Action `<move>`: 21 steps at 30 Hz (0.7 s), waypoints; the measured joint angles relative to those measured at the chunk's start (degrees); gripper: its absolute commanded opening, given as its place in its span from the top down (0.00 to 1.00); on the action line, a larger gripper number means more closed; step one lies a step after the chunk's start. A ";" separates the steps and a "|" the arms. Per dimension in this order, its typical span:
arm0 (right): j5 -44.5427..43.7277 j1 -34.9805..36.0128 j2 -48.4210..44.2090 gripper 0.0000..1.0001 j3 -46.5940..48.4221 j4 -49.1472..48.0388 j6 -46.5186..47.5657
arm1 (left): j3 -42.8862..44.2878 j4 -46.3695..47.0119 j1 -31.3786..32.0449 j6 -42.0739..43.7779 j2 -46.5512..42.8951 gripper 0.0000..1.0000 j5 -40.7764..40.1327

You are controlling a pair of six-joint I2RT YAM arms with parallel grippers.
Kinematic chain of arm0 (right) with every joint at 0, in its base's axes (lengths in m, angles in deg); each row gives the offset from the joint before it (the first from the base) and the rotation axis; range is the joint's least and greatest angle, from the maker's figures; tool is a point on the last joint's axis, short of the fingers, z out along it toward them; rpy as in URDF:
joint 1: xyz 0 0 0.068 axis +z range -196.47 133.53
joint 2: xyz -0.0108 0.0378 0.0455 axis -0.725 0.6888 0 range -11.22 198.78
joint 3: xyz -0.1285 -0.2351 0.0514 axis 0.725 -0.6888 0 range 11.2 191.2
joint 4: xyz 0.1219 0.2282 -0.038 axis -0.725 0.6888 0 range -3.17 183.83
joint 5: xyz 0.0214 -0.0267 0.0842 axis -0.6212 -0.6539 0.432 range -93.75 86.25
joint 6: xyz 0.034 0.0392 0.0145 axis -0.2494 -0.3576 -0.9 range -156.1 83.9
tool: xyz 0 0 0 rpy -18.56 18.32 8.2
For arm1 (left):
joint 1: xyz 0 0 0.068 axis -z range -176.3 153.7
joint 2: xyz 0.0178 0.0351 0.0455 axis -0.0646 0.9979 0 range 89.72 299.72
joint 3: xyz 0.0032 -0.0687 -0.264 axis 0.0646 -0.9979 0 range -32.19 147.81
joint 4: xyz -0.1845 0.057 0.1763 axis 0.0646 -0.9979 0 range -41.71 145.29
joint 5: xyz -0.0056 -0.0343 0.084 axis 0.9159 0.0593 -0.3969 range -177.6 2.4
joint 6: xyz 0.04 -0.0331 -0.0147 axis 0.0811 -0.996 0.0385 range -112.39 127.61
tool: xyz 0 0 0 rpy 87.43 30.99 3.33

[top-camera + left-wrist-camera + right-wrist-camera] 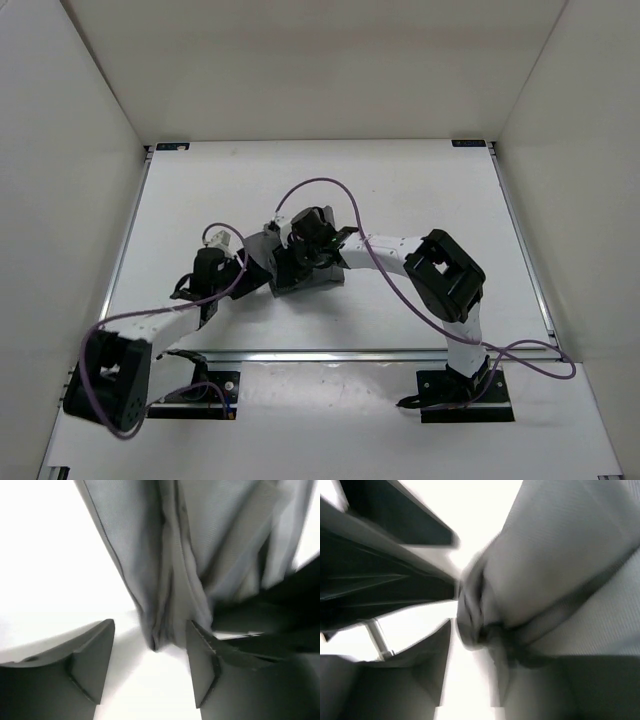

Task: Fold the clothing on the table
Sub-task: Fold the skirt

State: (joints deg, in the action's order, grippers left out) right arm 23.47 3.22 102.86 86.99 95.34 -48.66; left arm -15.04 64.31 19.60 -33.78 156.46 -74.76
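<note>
The clothing (303,281) lies as a small bunched dark grey bundle in the middle of the white table (400,190). My left gripper (243,263) sits at the bundle's left side. In the left wrist view the left gripper (151,626) is open, and a narrow pleated end of the clothing (200,540) reaches down to the gap between its fingertips with neither finger touching it. My right gripper (298,256) is over the bundle from the right. In the blurred right wrist view the right gripper (477,647) stands slightly open, with a bunched edge of the clothing (555,560) at its tips.
Metal rails (523,240) run along the table's sides, with black brackets (472,144) at the far corners. White walls enclose the table on three sides. Purple cables (320,183) loop off both arms over the table.
</note>
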 measured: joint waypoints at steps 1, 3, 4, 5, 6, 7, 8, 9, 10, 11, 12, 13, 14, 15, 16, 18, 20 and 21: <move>-0.37 0.00 0.09 0.49 0.09 -0.15 0.11 | 0.00 -1.79 -0.68 0.02 -2.93 0.28 -0.20; -0.94 0.02 0.26 0.42 0.61 -0.44 0.66 | 0.07 -4.74 -1.90 0.33 -9.27 0.29 -0.83; -1.40 0.07 0.26 0.41 0.92 -0.66 0.98 | 0.26 -6.21 -2.47 0.48 -12.46 0.35 -1.25; -2.01 0.07 -0.02 0.40 0.98 -1.36 1.22 | 0.48 -7.37 -2.95 0.55 -15.15 0.39 -1.51; -2.91 0.04 -0.55 0.40 0.85 -1.99 1.46 | 0.79 -8.50 -3.74 0.87 -17.38 0.46 -1.53; -4.13 -0.02 -1.62 0.40 0.17 -3.04 1.49 | 1.22 -9.64 -4.37 1.05 -19.04 0.49 -1.51; -5.84 -0.07 -3.80 0.39 -1.49 -4.79 1.40 | 1.81 -10.91 -5.01 1.49 -20.33 0.52 -1.53; -7.10 -0.26 -6.49 0.39 -3.43 -6.36 1.18 | 2.29 -11.80 -5.42 1.64 -21.03 0.53 -1.57; -8.07 -0.68 -9.60 0.41 -5.77 -8.15 1.16 | 2.69 -12.63 -5.62 1.95 -21.55 0.53 -1.81; -8.92 -1.18 -12.59 0.44 -7.58 -9.42 1.33 | 2.91 -13.31 -5.60 2.14 -21.94 0.55 -1.79; -9.68 -1.92 -15.26 0.47 -8.72 -10.03 1.62 | 2.95 -13.94 -5.57 2.27 -22.36 0.56 -1.81; -10.45 -2.82 -17.25 0.48 -9.03 -10.67 2.19 | 2.95 -14.60 -5.51 2.38 -22.71 0.56 -1.79; -11.02 -3.76 -18.38 0.49 -8.98 -11.52 2.60 | 2.95 -15.19 -5.35 2.43 -22.99 0.55 -1.77; -11.37 -4.83 -19.02 0.50 -8.79 -12.20 3.15 | 2.95 -15.74 -5.29 2.45 -23.21 0.56 -1.77; -11.61 -5.97 -19.15 0.50 -8.70 -12.76 3.52 | 2.95 -16.11 -5.27 2.51 -23.39 0.60 -1.70; -12.26 -7.82 -18.86 0.51 -10.08 -13.66 3.87 | 3.02 -16.61 -5.20 2.64 -23.43 0.76 -1.38; -13.53 -9.25 -18.82 0.51 -13.62 -14.40 3.85 | 3.39 -17.44 -5.16 3.37 -23.12 0.81 -0.81; -14.23 -9.44 -18.88 0.50 -15.61 -14.67 3.78 | 3.67 -17.94 -5.11 3.89 -22.86 0.80 -0.39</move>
State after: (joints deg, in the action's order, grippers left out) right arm 9.24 -6.22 83.98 71.38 80.68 -44.87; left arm -11.37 46.36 14.49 -29.89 133.60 -75.15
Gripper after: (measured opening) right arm 0.497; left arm 0.208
